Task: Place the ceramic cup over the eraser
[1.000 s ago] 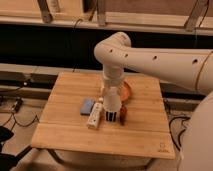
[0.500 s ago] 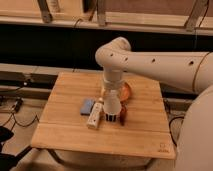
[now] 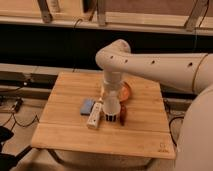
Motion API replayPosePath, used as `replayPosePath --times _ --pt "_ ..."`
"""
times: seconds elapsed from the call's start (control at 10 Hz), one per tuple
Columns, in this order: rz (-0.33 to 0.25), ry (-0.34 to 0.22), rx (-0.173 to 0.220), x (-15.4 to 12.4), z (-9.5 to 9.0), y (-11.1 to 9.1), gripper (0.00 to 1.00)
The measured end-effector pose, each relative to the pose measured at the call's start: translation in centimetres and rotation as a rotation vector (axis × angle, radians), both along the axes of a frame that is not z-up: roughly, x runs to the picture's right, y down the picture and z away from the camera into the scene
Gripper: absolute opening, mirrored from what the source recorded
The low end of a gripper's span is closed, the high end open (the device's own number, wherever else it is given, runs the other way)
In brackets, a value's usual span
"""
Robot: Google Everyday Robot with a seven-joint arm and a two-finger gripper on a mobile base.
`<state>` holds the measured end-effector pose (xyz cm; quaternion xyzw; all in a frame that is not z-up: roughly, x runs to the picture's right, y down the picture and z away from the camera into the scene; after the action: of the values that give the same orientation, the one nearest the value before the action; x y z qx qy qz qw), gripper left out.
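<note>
Whitish ceramic cup (image 3: 110, 107) hangs grasped in the gripper (image 3: 111, 102), directly above the striped eraser (image 3: 110, 118).

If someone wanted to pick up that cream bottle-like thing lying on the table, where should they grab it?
Probably across the middle of the cream bottle, coming straight down from above. It lies flat and long, so its narrow sides face outward. The blue block sits near its far end; the gripper with the cup crowds one side.
</note>
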<state>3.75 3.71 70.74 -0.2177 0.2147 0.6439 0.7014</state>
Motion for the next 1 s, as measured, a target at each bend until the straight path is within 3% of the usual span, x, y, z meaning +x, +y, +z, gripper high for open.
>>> replayPosePath --times 0.7,1.0 --pt "0.0 0.0 0.0 0.01 0.01 0.02 0.77" --pt "0.0 0.0 -0.001 0.0 0.03 0.03 0.8"
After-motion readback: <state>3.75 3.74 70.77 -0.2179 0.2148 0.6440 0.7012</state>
